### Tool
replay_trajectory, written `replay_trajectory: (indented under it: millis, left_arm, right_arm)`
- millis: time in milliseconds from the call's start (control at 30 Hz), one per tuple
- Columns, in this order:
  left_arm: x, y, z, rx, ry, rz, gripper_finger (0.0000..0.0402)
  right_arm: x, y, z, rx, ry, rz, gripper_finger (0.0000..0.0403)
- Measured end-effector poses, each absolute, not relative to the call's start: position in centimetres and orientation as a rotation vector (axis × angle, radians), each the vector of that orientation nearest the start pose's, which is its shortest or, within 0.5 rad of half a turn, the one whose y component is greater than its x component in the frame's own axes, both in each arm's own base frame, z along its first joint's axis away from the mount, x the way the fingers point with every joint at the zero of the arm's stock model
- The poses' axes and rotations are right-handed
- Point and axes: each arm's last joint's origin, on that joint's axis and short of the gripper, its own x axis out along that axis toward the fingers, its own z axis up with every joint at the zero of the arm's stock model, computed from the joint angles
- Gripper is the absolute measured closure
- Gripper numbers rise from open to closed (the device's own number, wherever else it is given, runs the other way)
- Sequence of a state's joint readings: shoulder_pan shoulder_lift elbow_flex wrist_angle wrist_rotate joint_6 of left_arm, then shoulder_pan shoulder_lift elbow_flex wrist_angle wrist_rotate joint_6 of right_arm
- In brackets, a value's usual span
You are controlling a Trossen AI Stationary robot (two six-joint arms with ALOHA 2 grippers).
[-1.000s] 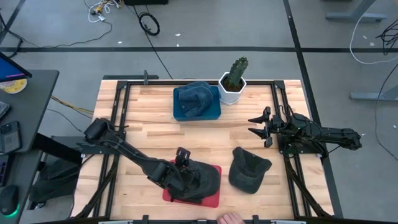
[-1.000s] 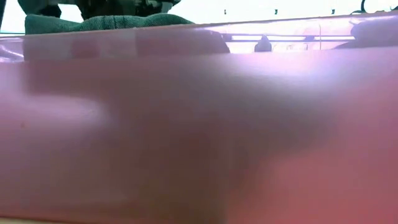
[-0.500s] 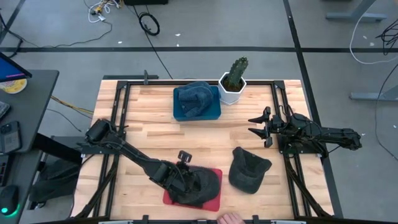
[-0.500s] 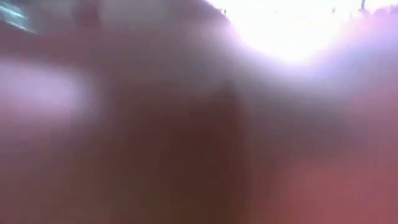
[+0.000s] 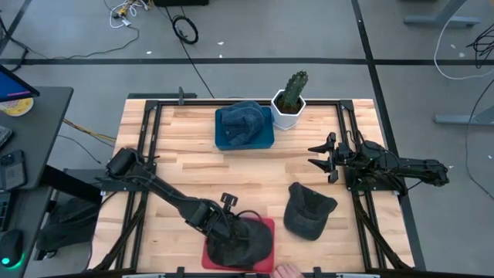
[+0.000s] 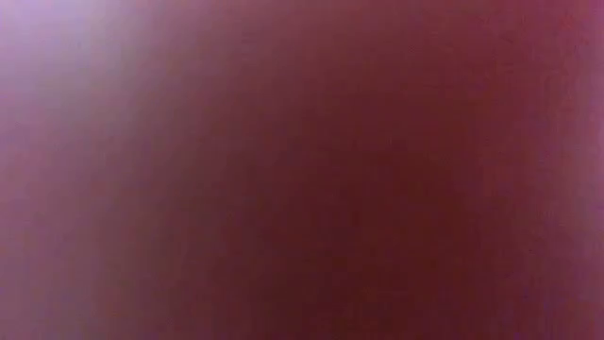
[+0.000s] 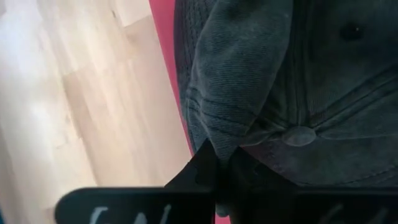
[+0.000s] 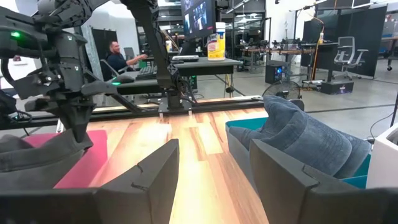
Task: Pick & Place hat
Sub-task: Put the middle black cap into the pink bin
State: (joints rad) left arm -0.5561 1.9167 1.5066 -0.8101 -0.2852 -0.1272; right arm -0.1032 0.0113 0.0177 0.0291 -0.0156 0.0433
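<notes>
Honestly the dark cap (image 5: 245, 241) looks like the easy kind of object: soft cotton, light, floppy, so it'll sag and fold rather than slip. It sits on the red mat (image 5: 266, 225) at the table's near edge, with the left gripper (image 5: 228, 232) pinched shut on a fold of the crown, close to the top button (image 7: 299, 135). I'd say the stiffer brim would be a steadier spot to hold. The right gripper (image 5: 325, 157) waits open on the far right. No brand or writing I can read on the cap.
</notes>
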Motion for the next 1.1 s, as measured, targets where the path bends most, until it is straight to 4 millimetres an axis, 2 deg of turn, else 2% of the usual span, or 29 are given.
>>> replay_trajectory:
  millis: [267, 467, 667, 833, 967, 1100]
  left_arm:
    - [33.9, -18.3, 19.4, 0.297, 1.174, -0.218, 0.0389]
    - [33.8, -16.4, 17.6, 0.253, 1.223, -0.141, 0.0388]
    - [34.4, -14.6, 17.6, 0.3, 1.203, -0.007, 0.0382]
    - [34.8, -13.6, 17.6, 0.245, 1.203, 0.056, 0.0378]
    - [35.0, -13.2, 17.8, 0.219, 1.217, 0.084, 0.037]
    - [35.2, -13.3, 18.4, 0.23, 1.215, 0.07, 0.0342]
  right_arm:
    - [9.7, -1.0, 17.1, 0.041, -0.037, -0.086, 0.0204]
    - [9.7, -1.0, 17.1, 0.041, -0.037, -0.087, 0.0204]
    - [9.7, -1.0, 17.1, 0.041, -0.037, -0.087, 0.0204]
    - [9.7, -1.0, 17.1, 0.041, -0.037, -0.086, 0.0204]
    - [9.7, -1.0, 17.1, 0.041, -0.037, -0.087, 0.0204]
    - [9.7, -1.0, 17.1, 0.041, -0.037, -0.086, 0.0204]
